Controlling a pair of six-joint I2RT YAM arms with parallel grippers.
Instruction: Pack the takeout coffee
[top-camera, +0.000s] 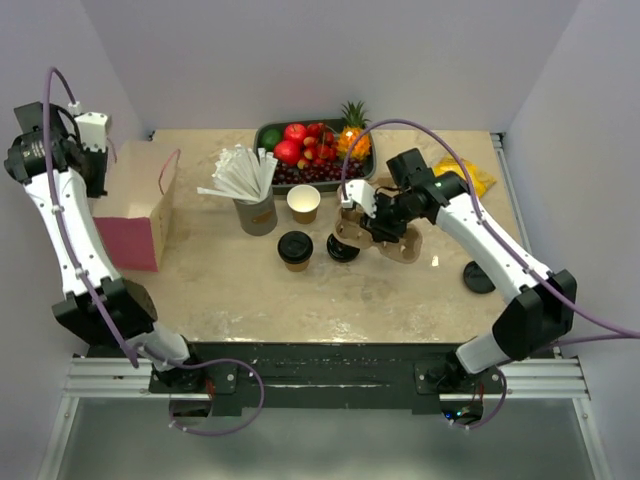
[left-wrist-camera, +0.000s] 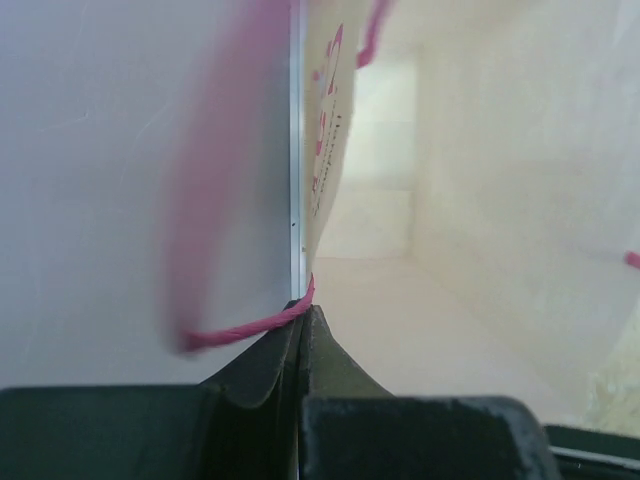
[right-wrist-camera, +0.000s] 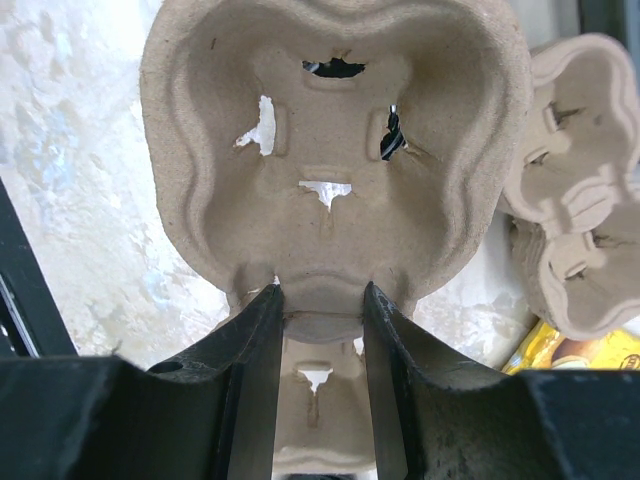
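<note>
- Left gripper (left-wrist-camera: 303, 305) is at the far left of the table (top-camera: 400, 300), with its jaws pressed together and no gap showing.
- It pinches the pink cord handle (left-wrist-camera: 250, 325) of the paper bag (top-camera: 135, 195) right at the fingertips. The rest of the loop is blurred close to the lens.
- The left wrist view looks into the bag mouth, showing pale inner walls and nothing inside.
- Right gripper (right-wrist-camera: 320, 295) grips the cup carrier (right-wrist-camera: 330, 150), a brown moulded-pulp one, with one finger on either side of the narrow bridge between its two cup wells.
- In the top view the carrier is held up right of centre over the table, under the right wrist.
- More stacked pulp carriers (right-wrist-camera: 580, 200) sit just beside it on the right.
- Takeout coffee (top-camera: 295, 247), a brown cup with a black lid, stands upright mid-table. It is left of the carrier, clear of both grippers and well apart from the bag.
- A dark-lidded item (top-camera: 343, 248) lies between the coffee and the carrier; I can't tell if it's a cup or a loose lid.
- A lidless cup (top-camera: 303, 203) with a white inside stands behind the coffee.
- A grey holder of white packets (top-camera: 255, 200) is to the left of that cup.
- A fruit tray (top-camera: 315, 150) is at the back.
- A loose black lid (top-camera: 479, 277) lies near the right arm.
</note>
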